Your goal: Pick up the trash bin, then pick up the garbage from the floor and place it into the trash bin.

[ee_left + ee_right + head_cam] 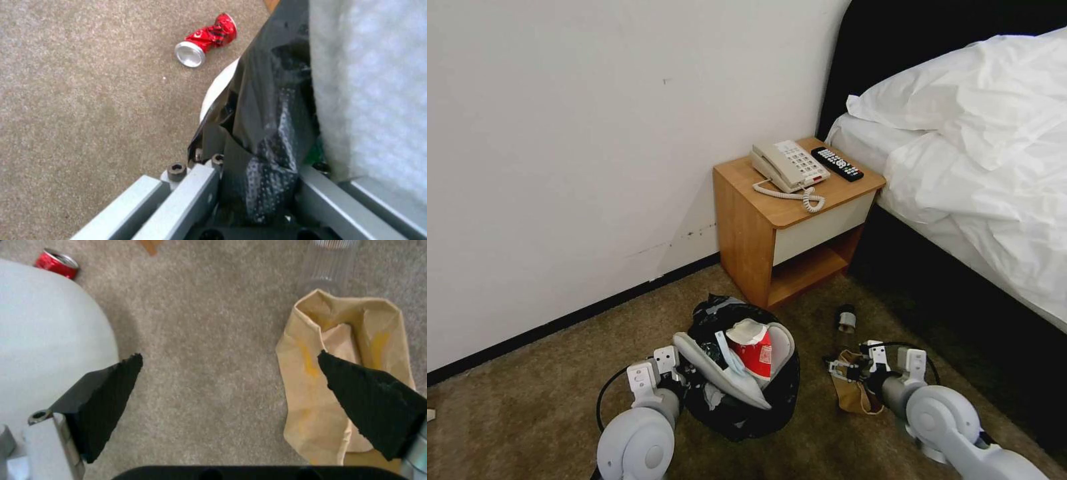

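The left gripper is clamped on the bagged rim of the bin, which holds a slipper. The right gripper hangs over the carpet, fingers wide apart; the paper bag lies under 1 fingertip. A crushed can lies beyond the bin.

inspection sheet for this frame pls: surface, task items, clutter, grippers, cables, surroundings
Surface: brown carpet, worn-looking.
Job's things: trash bin with black liner, stuffed with white slippers and a red-and-white cup; brown paper bag, crushed red can and clear bottle on the floor.
Clutter: nothing seen.
Grippers: left gripper shut on the bin rim; right gripper open, one finger over the bag.
Cables: black cable looped by the left wrist.
Surroundings: nightstand with phone and remote, bed, white wall.
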Tool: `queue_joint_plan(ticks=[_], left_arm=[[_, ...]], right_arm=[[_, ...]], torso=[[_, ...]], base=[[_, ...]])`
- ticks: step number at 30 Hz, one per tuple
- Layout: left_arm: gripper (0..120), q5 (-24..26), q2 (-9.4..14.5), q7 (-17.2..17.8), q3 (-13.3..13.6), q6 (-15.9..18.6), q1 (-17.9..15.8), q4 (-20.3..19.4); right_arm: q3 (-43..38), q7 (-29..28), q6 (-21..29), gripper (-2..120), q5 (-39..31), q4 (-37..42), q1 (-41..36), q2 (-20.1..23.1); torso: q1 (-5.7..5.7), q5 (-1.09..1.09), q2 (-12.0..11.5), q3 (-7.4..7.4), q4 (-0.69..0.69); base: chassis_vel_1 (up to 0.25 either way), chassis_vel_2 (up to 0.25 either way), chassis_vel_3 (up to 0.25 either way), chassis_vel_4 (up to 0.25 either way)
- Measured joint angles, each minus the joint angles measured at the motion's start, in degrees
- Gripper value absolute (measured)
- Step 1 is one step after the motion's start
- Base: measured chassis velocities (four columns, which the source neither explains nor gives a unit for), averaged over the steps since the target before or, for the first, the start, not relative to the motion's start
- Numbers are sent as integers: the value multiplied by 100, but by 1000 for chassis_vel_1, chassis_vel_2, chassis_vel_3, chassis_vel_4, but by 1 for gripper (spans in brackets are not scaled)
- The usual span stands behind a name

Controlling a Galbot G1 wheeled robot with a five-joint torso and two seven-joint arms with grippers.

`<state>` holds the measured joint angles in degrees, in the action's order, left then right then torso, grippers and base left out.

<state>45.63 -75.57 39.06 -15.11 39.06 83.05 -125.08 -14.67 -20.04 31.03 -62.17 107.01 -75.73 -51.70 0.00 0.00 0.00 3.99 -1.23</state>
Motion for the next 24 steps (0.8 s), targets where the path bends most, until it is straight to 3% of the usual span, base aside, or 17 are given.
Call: queue_joint_plan(ticks=[24], left_arm=[[0,24,10,-13,76,-23,-77,125]], right_arm=[[-581,341,-196,100,388,-288,-371,20]], torso=[[0,0,0,0,-1]], base=[[0,0,0,0]])
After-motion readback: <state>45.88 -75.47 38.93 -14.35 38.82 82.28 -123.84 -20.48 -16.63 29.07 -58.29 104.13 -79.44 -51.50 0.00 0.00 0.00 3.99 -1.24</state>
